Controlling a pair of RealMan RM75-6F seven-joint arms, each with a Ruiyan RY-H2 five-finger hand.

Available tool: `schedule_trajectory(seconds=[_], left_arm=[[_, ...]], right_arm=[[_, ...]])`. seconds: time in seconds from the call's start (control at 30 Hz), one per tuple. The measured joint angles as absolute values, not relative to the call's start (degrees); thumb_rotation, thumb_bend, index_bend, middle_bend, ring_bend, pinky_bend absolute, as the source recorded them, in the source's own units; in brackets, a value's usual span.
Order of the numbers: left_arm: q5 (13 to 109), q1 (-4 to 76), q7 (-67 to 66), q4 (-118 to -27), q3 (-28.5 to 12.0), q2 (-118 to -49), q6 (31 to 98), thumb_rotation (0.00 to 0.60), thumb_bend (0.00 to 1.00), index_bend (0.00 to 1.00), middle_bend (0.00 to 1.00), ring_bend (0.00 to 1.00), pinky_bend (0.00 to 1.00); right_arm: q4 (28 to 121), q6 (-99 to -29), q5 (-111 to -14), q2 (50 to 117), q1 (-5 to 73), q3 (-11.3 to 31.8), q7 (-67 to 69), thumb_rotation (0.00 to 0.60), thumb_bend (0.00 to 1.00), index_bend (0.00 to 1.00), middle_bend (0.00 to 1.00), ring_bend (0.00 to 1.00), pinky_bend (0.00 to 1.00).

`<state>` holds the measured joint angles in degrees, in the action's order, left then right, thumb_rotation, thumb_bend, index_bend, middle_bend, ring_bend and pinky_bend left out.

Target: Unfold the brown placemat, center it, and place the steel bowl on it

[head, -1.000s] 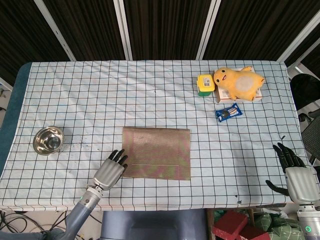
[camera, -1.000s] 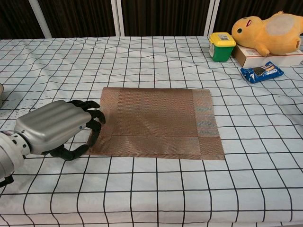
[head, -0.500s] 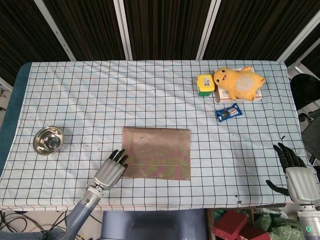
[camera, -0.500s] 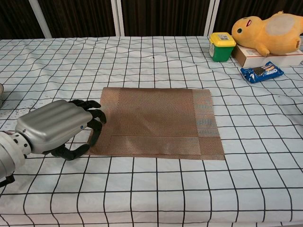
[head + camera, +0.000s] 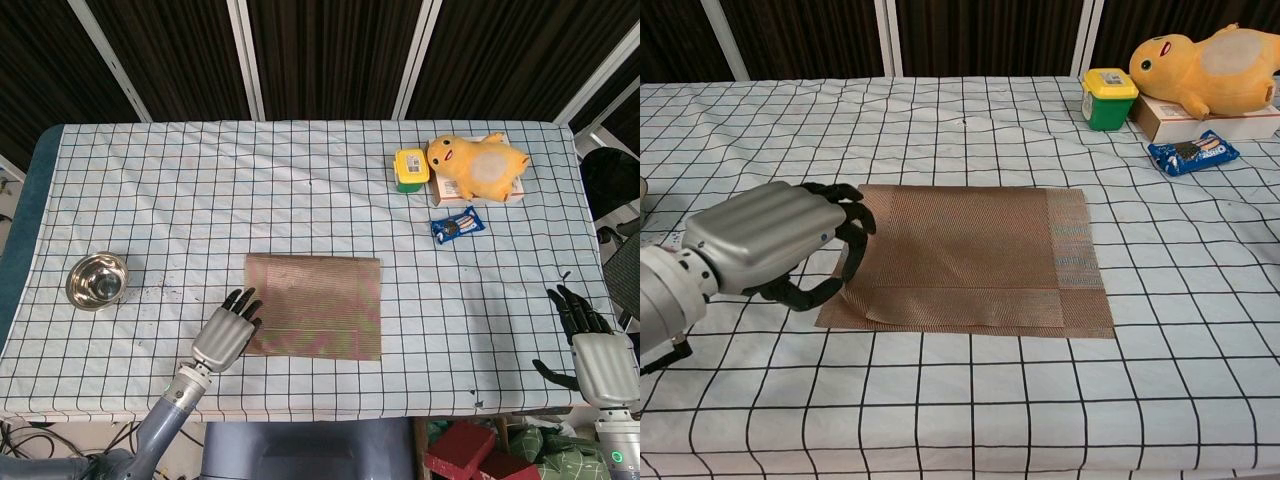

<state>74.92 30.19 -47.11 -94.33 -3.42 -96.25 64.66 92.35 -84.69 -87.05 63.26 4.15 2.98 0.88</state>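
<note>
The folded mat (image 5: 965,258) lies mid-table, its top flap pinched at the 9 o'clock edge by the left hand (image 5: 775,245). Thin and limp, it is best peeled there. The right hand (image 5: 598,362) is spread, empty.

bowl (image 5: 97,280) left of placemat (image 5: 320,305)

My left hand (image 5: 775,245) covers the left edge of the brown woven placemat (image 5: 970,258) in the chest view, so I cannot tell whether my curled black fingers (image 5: 845,232) pinch the lifted top layer. My right hand (image 5: 597,358) appears only in the head view. The round steel bowl (image 5: 97,280) is nearly cut off in the chest view.
</note>
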Motion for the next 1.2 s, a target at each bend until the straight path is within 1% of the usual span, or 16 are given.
schedule_trajectory(seconds=[0.2, 0.33, 0.6, 0.73, 0.87, 1.03, 1.2], left_arm=[[72.0, 33.1, -48.3, -97.1, -9.3, -95.3, 64.0, 0.600, 0.45, 0.54, 0.22, 0.06, 0.15], [67.4, 35.7, -49.0, -98.0, -14.3, -95.0, 62.9, 0.600, 0.45, 0.54, 0.22, 0.06, 0.15], [57.1, 42.7, -50.3, -95.2, -23.8, -96.1, 60.7, 0.600, 0.45, 0.55, 0.23, 0.06, 0.15], [51.1, 47.6, -50.9, -90.7, -28.5, -97.6, 59.7, 0.600, 0.45, 0.55, 0.23, 0.06, 0.15], [46.2, 51.8, -51.2, -85.4, -31.8, -99.2, 58.7, 0.600, 0.45, 0.55, 0.23, 0.06, 0.15], [42.2, 57.1, -51.6, -77.3, -34.1, -101.1, 57.4, 0.600, 0.45, 0.55, 0.23, 0.06, 0.15], [39.6, 61.3, -51.7, -69.1, -35.1, -103.0, 56.4, 0.600, 0.45, 0.55, 0.23, 0.06, 0.15]], right_arm=[[93.0, -83.8, -86.0, 62.9, 4.3, 3.1, 1.2, 0.600, 0.10, 0.04, 0.02, 0.06, 0.20], [93.4, -83.4, -85.7, 62.6, 4.4, 3.2, 1.6, 0.600, 0.10, 0.04, 0.02, 0.06, 0.20], [94.1, -82.6, -84.8, 62.2, 4.5, 3.2, 2.4, 0.600, 0.10, 0.04, 0.02, 0.06, 0.20], [94.4, -81.9, -84.0, 61.9, 4.6, 3.4, 2.7, 0.600, 0.10, 0.05, 0.02, 0.06, 0.20], [94.6, -81.6, -83.7, 61.7, 4.7, 3.5, 2.6, 0.600, 0.10, 0.05, 0.02, 0.06, 0.20], [94.9, -80.8, -82.9, 61.5, 4.8, 3.5, 2.6, 0.600, 0.10, 0.05, 0.02, 0.06, 0.20], [95.3, -80.2, -82.1, 61.1, 4.9, 3.6, 2.8, 0.600, 0.10, 0.05, 0.02, 0.06, 0.20]])
